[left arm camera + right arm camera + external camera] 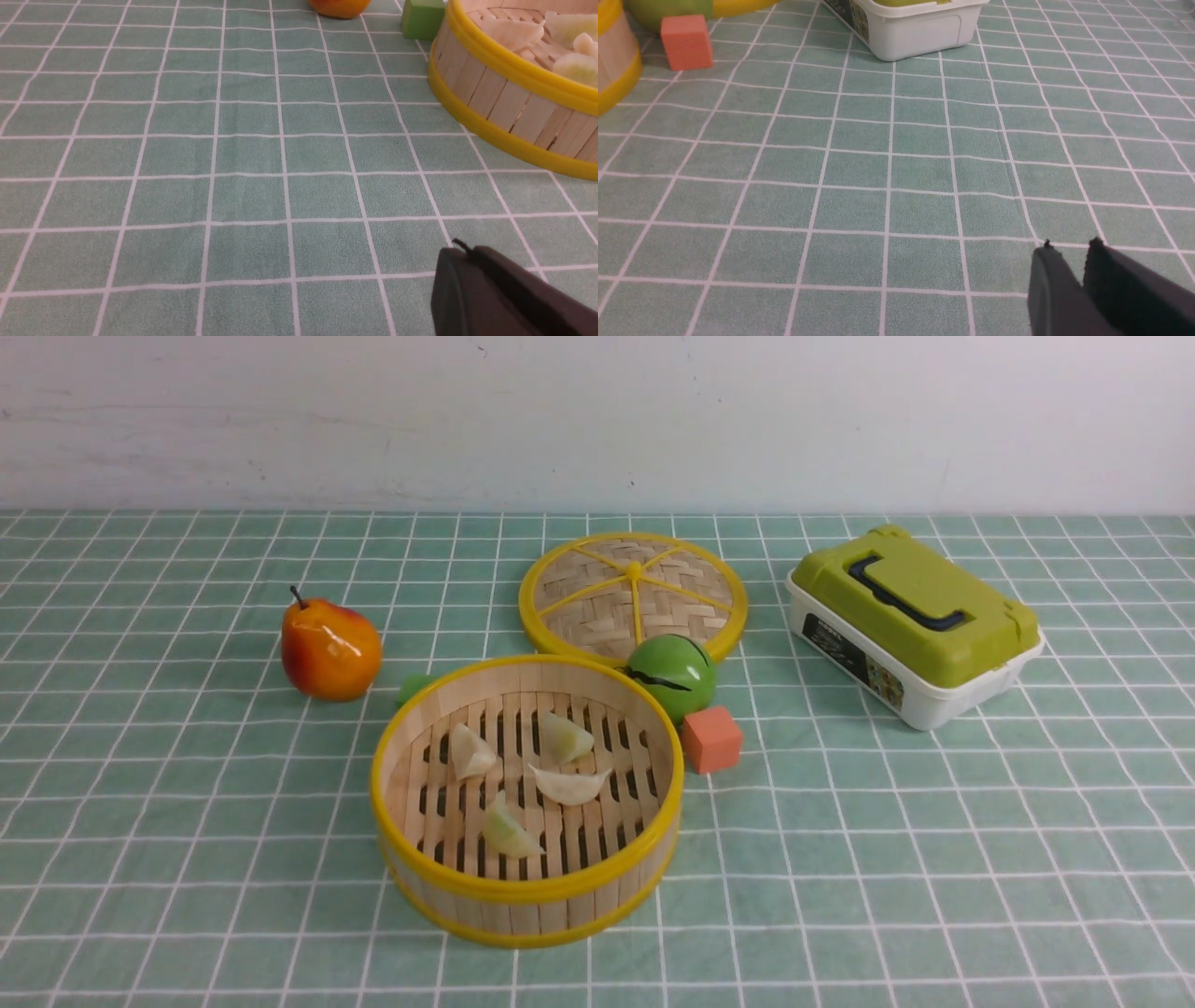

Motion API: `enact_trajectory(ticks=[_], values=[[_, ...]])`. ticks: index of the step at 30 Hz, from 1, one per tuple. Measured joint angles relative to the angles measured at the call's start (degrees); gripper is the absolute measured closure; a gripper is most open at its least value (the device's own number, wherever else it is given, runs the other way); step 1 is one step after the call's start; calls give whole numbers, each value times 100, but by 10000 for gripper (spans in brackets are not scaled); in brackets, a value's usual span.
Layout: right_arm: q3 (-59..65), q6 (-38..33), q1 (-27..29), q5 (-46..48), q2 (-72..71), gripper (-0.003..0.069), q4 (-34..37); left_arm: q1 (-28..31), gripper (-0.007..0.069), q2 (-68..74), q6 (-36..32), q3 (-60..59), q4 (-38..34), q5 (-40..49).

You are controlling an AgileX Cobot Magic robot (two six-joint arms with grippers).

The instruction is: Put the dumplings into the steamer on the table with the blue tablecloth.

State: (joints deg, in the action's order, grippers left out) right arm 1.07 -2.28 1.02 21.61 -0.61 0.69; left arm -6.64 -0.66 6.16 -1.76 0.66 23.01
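The bamboo steamer (527, 896) with yellow rims stands in the middle of the table, on the blue tablecloth (187, 803). Several pale dumplings (569, 786) lie on its slatted floor. Neither arm shows in the front view. In the left wrist view my left gripper (462, 249) hangs low over bare cloth, shut and empty, and the steamer (495, 100) with dumplings (514, 32) lies further off. In the right wrist view my right gripper (1069, 246) hovers over bare cloth. Its jaws stand slightly apart with nothing between them, and the steamer's wall (612, 60) shows at the frame's edge.
An orange-red pear (329, 649) stands left of the steamer. Behind it lie a woven yellow-rimmed disc (633, 593), a green ball (672, 674) and a small green block (415, 686). An orange cube (711, 739) sits by its right side. A green-lidded white box (915, 625) stands at the far right.
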Motion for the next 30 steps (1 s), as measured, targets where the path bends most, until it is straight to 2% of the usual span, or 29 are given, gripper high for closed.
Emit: enact_trajectory(ticks=[30], values=[[0, 0, 0, 0, 0, 508, -5, 0, 638, 0, -6, 0, 0, 5]])
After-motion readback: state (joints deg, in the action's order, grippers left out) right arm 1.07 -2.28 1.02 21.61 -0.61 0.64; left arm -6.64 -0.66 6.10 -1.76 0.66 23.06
